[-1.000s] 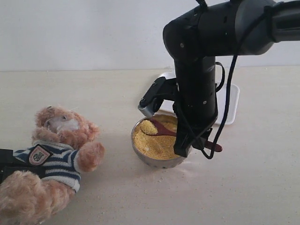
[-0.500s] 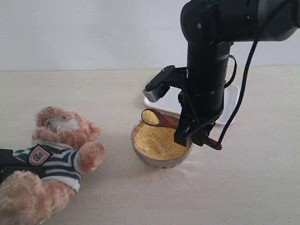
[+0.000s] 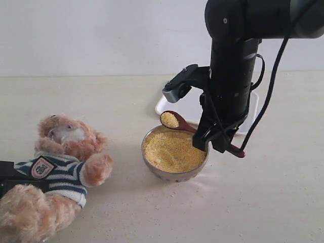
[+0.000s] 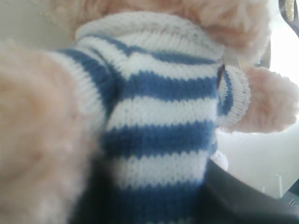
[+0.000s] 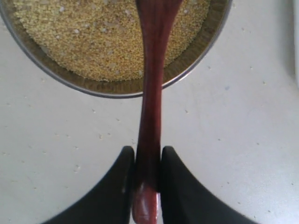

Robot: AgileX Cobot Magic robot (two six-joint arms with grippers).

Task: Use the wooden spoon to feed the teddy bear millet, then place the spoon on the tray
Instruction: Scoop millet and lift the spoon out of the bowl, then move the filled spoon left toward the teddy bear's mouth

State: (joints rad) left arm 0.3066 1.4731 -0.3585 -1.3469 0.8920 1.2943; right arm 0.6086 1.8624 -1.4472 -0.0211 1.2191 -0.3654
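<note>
The teddy bear (image 3: 61, 159) lies on its back at the left, in a striped shirt (image 4: 159, 121). My left gripper (image 3: 9, 177) is shut on its body; one dark finger (image 4: 247, 200) shows beside the shirt, the rest is hidden. Above the far rim of the steel bowl (image 3: 152, 163) hangs the wooden spoon (image 3: 185, 125), carrying a heap of millet (image 3: 169, 120). My right gripper (image 3: 216, 142) is shut on the spoon's handle (image 5: 152, 93) near its end, fingertips (image 5: 127, 156) pressed to both sides. More millet (image 5: 107, 37) fills the bowl. The white tray (image 3: 251, 109) lies behind the right arm.
Loose millet specks dot the table around the bowl (image 5: 196, 51). The right arm's black body and cables (image 3: 230, 76) stand over the tray and hide most of it. A pale wall closes the far side.
The right arm has lifted the spoon out of the millet and carried it up and to the right, loaded with grains. The bear and the left gripper have not moved.
</note>
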